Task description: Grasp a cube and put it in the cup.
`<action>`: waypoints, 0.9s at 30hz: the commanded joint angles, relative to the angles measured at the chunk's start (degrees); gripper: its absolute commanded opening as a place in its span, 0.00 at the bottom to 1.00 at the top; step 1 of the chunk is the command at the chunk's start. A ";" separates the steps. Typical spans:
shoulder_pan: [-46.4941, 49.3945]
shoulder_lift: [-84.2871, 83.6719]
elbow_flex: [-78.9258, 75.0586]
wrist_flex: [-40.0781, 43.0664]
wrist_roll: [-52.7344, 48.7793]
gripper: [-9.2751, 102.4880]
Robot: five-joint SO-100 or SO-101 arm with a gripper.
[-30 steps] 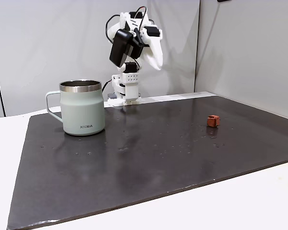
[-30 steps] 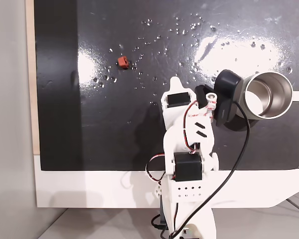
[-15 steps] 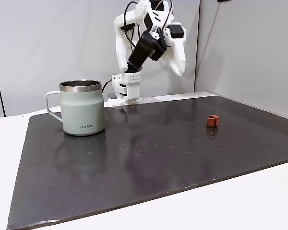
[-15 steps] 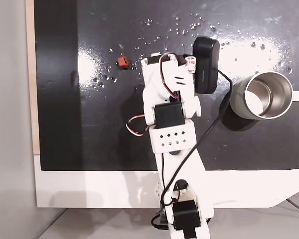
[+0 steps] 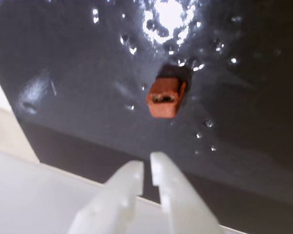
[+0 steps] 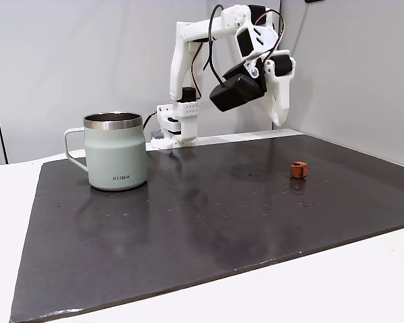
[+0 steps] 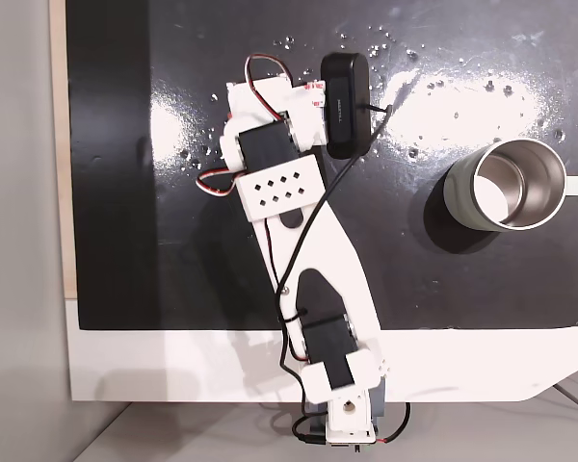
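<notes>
One small brick-red cube (image 5: pixel 166 98) lies alone on the dark, glossy mat (image 6: pixel 209 215) that covers the counter (image 6: pixel 363 282), well apart from the cup (image 6: pixel 114 151); in a fixed view from the side the cube (image 6: pixel 298 169) sits toward the right of the mat and the pale green cup stands upright toward the left, its steel rim open; the gripper (image 5: pixel 146 168) hangs in the air above the cube, and the wrist view shows its two white fingers (image 5: pixel 128 178) drawn almost together with only a thin slit between them and nothing held; in the overhead fixed view the arm (image 7: pixel 289 207) stretches across the mat and covers the spot where the cube lies; the cube looks light and rigid, likely a moulded piece, with slightly uneven faces and a small recess on the side facing the wrist camera; being so tiny it would probably skid or tip on the shiny mat if nudged off-centre; the safest hold seems to be across two opposite flat sides, low and centred, with the fingers spread wider first; the mat carries scattered bright specks that may be droplets, so the surface could be slick.
</notes>
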 commanded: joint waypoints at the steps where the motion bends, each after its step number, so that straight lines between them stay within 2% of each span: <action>1: -0.88 -3.60 -8.35 2.55 0.70 0.08; 8: -1.49 -12.48 -18.46 6.86 0.97 0.08; 15: -2.90 -25.31 -35.51 16.00 0.79 0.08; 27: -5.01 -35.77 -50.19 22.32 0.53 0.10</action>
